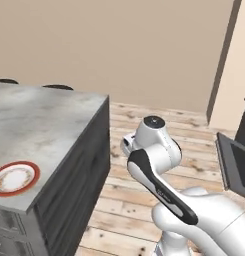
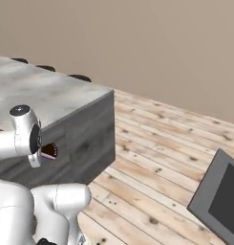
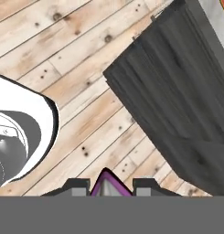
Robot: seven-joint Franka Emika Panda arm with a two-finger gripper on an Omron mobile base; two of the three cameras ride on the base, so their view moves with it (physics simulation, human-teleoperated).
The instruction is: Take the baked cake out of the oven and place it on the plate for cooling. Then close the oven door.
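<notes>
Between the fingers (image 3: 111, 188), a purple wedge (mostly cut off), clamped tight.

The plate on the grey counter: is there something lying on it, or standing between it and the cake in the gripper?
Nothing visible lies on the plate. The gripper is shut on a pink, wedge-shaped piece, apparently the cake, above the wooden floor beside the counter. Its dark side wall stands between; the cake must go over the edge.

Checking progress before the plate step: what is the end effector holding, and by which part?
The end effector is shut on a pink-purple wedge, likely the cake, gripped at its sides.
</notes>
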